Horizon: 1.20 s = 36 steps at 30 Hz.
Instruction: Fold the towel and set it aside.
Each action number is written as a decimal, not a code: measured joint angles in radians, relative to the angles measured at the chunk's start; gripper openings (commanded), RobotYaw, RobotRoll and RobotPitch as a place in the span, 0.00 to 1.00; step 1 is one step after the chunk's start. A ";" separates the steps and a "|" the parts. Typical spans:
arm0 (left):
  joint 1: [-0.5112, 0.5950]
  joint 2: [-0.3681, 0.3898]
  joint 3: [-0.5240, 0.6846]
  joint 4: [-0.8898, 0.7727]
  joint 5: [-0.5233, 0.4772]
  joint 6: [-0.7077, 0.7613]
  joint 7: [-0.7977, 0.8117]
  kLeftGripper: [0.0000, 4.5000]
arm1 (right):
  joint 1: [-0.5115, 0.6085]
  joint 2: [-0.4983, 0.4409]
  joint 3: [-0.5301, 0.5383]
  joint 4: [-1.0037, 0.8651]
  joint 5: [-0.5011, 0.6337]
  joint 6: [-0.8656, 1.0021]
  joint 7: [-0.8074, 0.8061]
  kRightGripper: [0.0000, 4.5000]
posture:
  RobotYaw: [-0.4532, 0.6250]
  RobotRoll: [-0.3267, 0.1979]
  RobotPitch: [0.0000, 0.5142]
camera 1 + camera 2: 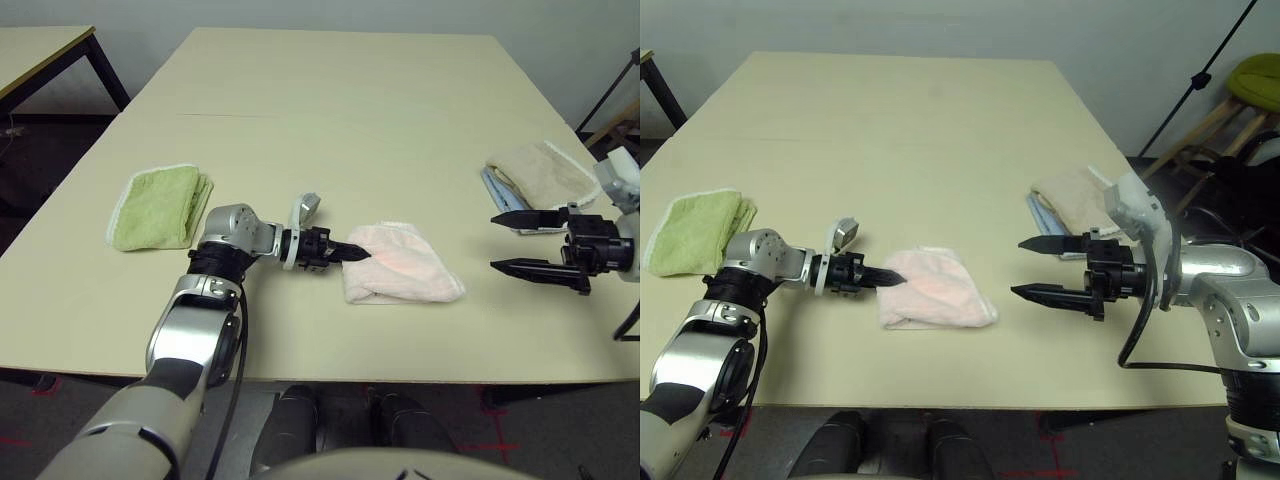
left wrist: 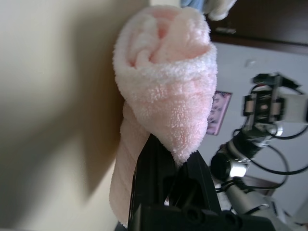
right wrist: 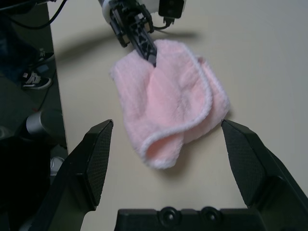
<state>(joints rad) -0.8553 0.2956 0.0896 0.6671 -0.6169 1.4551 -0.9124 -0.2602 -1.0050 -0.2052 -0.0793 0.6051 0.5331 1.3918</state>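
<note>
The pale pink towel [image 1: 405,270] lies folded and bunched near the table's front edge, with white piping along its edge [image 3: 207,91]. My left gripper [image 1: 360,254] reaches in from the left and is shut on the towel's left edge. In the left wrist view the pink terry [image 2: 163,82] is gathered over my black fingers [image 2: 154,173]. My right gripper [image 1: 1017,267] hovers open to the right of the towel, apart from it, with nothing between its fingers [image 3: 96,154].
A folded green towel [image 1: 158,205] lies at the table's left. A beige towel [image 1: 540,170] sits on a light-blue one [image 1: 490,185] at the right edge. The table's front edge [image 1: 400,375] runs close below the pink towel. Another table [image 1: 40,50] stands far left.
</note>
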 measured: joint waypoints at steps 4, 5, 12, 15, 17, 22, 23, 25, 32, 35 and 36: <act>0.012 0.031 0.084 -0.038 -0.039 0.025 0.013 0.00 | -0.021 0.001 0.030 0.031 -0.020 -0.011 0.013 1.00 | 0.49 0.62 0.24; 0.012 0.045 0.117 -0.041 -0.051 0.028 0.020 0.00 | -0.030 0.003 0.037 0.039 -0.025 -0.015 0.015 1.00 | 0.50 0.62 0.24; -0.050 0.183 0.405 -0.016 -0.097 -0.067 0.146 0.00 | -0.109 0.026 0.099 0.117 -0.058 -0.050 0.035 1.00 | 0.53 0.62 0.23; -0.078 0.250 0.515 0.030 -0.101 -0.206 0.212 0.00 | -0.139 0.046 0.119 0.148 -0.072 -0.067 0.044 1.00 | 0.55 0.62 0.22; -0.081 0.275 0.574 0.062 -0.102 -0.318 0.253 0.00 | -0.160 0.054 0.138 0.171 -0.079 -0.077 0.049 1.00 | 0.57 0.62 0.22; -0.079 0.337 0.645 0.134 -0.099 -0.538 0.321 0.00 | -0.185 0.080 0.157 0.192 -0.095 -0.095 0.059 1.00 | 0.57 0.62 0.22; -0.075 0.349 0.650 0.151 -0.096 -0.584 0.336 0.00 | -0.191 0.084 0.159 0.198 -0.096 -0.096 0.063 1.00 | 0.57 0.62 0.22; -0.061 0.357 0.664 0.180 -0.093 -0.653 0.364 0.00 | -0.198 0.086 0.160 0.203 -0.098 -0.098 0.066 1.00 | 0.57 0.62 0.22; 0.059 0.356 0.661 0.220 -0.087 -0.744 0.392 0.00 | -0.199 0.090 0.164 0.204 -0.100 -0.102 0.067 1.00 | 0.57 0.62 0.22; 0.083 0.347 0.660 0.220 -0.091 -0.758 0.407 0.00 | -0.198 0.091 0.165 0.204 -0.100 -0.106 0.067 1.00 | 0.56 0.62 0.22; 0.085 0.346 0.660 0.220 -0.093 -0.759 0.410 0.00 | -0.198 0.091 0.165 0.204 -0.100 -0.106 0.067 1.00 | 0.56 0.62 0.22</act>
<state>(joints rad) -0.7698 0.6417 0.7494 0.8867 -0.7094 0.6960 -0.5028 -0.4586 -0.9144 -0.0404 0.1244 0.5051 0.4269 1.4590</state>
